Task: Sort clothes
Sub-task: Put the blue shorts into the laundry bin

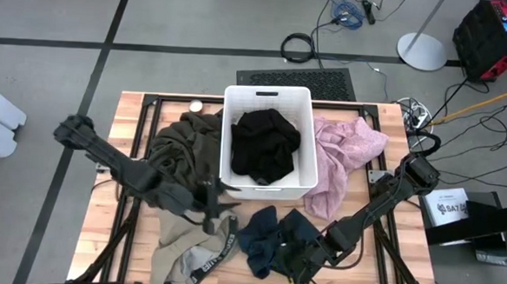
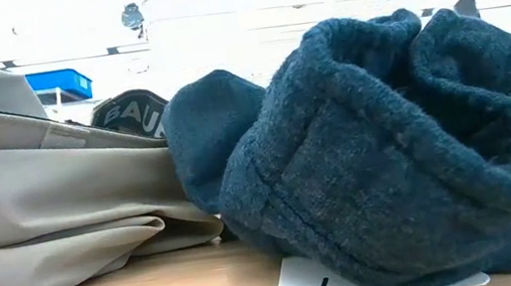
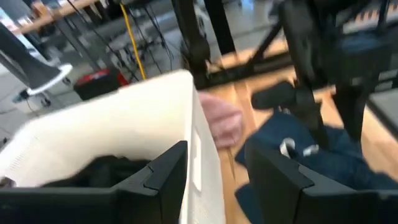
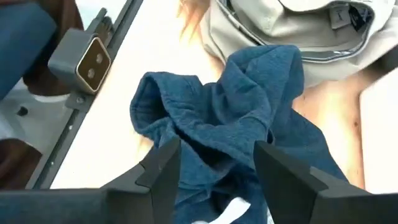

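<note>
Beige shorts (image 1: 191, 252) with a lettered waistband lie front-left on the tabletop (image 1: 101, 221); above them the left hand (image 1: 218, 198) hovers by the white bin (image 1: 269, 99), fingers apart, empty. Black garment (image 1: 264, 143) already binned. Right hand (image 1: 297, 270), fingers apart, hangs over the navy-teal garment (image 1: 270, 238) (likely next): lower, close. Only the high view shows both the olive (image 1: 179, 142) and pink (image 1: 344, 155) pieces flanking the bin.

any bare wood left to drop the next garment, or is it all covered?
Bare table shows along the left edge beside the olive garment, and on the right edge past the pink garment. The front middle is crowded: beige garment, navy-teal garment, both grippers. The white bin holds the black garment.
</note>
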Robot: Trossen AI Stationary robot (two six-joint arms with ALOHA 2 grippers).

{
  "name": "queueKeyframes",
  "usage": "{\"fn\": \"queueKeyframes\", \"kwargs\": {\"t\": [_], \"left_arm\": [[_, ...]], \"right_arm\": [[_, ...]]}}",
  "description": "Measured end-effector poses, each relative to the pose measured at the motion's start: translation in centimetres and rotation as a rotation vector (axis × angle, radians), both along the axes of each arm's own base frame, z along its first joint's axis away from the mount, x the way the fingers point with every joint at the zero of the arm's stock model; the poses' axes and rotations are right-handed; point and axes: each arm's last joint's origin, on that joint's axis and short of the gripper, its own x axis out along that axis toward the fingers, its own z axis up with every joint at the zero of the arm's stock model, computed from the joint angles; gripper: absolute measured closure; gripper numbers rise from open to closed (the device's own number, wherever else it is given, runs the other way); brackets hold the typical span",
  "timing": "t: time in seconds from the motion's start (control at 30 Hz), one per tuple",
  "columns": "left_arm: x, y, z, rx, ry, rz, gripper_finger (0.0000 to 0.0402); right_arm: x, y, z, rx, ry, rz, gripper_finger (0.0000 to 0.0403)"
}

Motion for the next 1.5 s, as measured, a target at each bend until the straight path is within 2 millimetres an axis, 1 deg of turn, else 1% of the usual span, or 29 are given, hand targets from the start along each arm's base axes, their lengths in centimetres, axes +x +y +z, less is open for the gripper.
{"fn": "queueKeyframes", "kwargs": {"t": [0.07,0.17,0.27,0.37,0.47,0.6,0.67,0.83,0.87,1.0,1.13,1.27,1.4,1.5], "left_arm": [[-0.8,0.5,1.0,-0.007,-0.029,0.002,0.0231],[-1.4,0.8,1.7,-0.012,-0.053,0.000,0.0231],[-1.5,0.9,1.8,-0.014,-0.056,0.000,0.0231],[-1.4,0.6,1.5,-0.006,-0.039,-0.006,0.0231],[-1.4,0.3,1.0,0.011,-0.009,-0.016,0.0231],[-1.4,0.3,0.9,0.014,-0.003,-0.018,0.0231],[-1.4,0.3,0.9,0.016,0.001,-0.018,0.0231],[-1.4,0.3,0.9,0.016,0.000,-0.019,0.0231],[-1.4,0.3,0.9,0.016,0.001,-0.019,0.0231],[-1.4,0.3,0.9,0.015,0.000,-0.018,0.0231],[-1.4,0.3,0.9,0.014,-0.001,-0.018,0.0231],[-1.4,0.3,0.9,0.010,-0.001,-0.017,0.0231],[-1.4,0.3,0.9,-0.010,-0.003,-0.011,0.0231],[-1.5,0.2,0.9,-0.010,-0.003,-0.015,0.0231]], "right_arm": [[0.2,-0.3,0.0,0.009,0.007,-0.002,0.0214],[0.9,-1.2,-0.1,0.027,0.022,-0.017,0.0214],[1.7,-2.4,-0.1,0.044,0.031,-0.052,0.0214],[2.4,-3.2,-0.6,0.063,0.055,-0.085,0.0215],[2.8,-3.5,-1.6,0.048,0.083,-0.102,0.0215],[3.3,-3.7,-3.3,0.052,0.136,-0.156,0.0215],[3.5,-3.9,-4.1,0.051,0.166,-0.199,0.0215],[3.6,-5.2,-7.1,0.020,0.303,-0.357,0.0215],[3.7,-5.3,-7.4,0.018,0.316,-0.377,0.0215],[4.3,-6.0,-8.6,0.085,0.372,-0.440,0.0215],[5.3,-6.4,-8.9,0.212,0.385,-0.439,0.0215],[5.8,-6.7,-8.9,0.275,0.382,-0.422,0.0215],[5.9,-6.7,-8.9,0.271,0.376,-0.428,0.0215],[5.8,-6.7,-9.0,0.220,0.345,-0.432,0.0215]]}}
